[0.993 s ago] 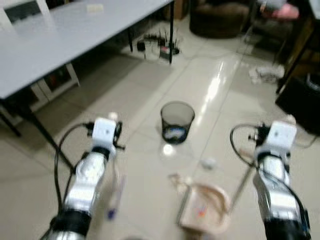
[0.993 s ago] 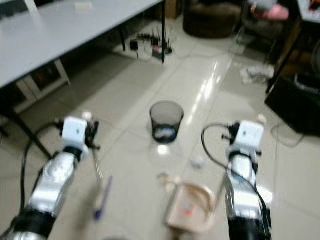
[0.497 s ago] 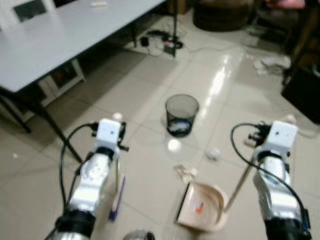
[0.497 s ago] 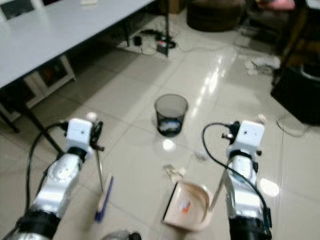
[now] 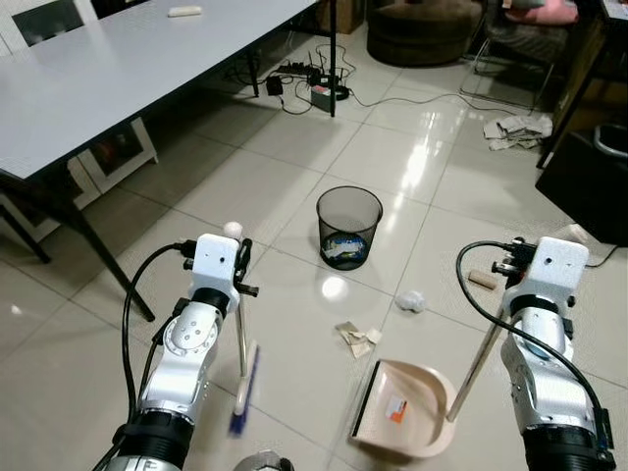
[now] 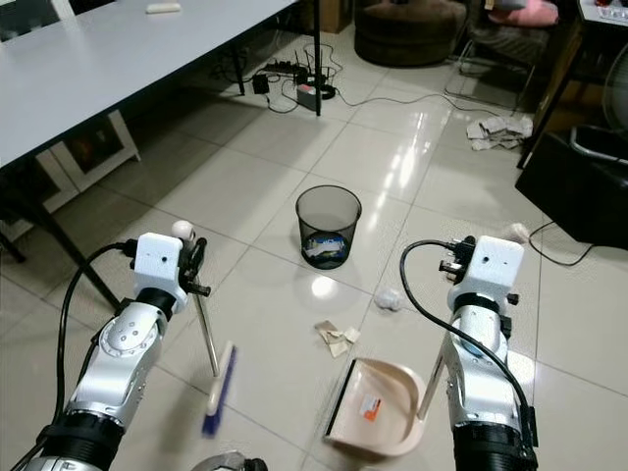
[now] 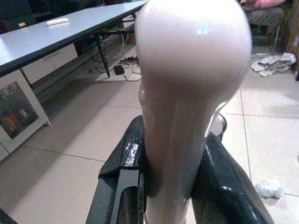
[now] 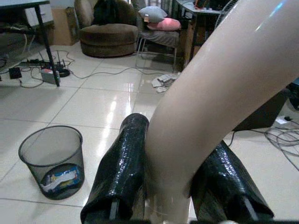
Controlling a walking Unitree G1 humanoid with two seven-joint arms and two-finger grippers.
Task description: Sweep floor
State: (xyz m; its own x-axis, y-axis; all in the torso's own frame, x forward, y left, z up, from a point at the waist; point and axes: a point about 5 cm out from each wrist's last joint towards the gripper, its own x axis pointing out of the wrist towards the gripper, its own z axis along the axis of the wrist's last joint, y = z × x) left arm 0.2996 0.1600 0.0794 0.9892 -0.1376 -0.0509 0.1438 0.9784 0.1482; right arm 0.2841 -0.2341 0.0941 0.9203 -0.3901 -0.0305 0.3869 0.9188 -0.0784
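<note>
Bright, sharp — glare on floor tiles [image 5: 420,167]

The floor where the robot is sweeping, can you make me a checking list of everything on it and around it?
Surface: glossy tiled floor, light glare.
Job's things: broom upright, head on floor; beige dustpan flat on floor.
Clutter: crumpled paper beside dustpan; white wad; small roll; papers.
Grippers: left gripper shut on the broom handle; right gripper shut on the dustpan handle.
Cables: power strip and cords under the table.
Surroundings: grey table; mesh bin holding litter; brown pouf.
</note>
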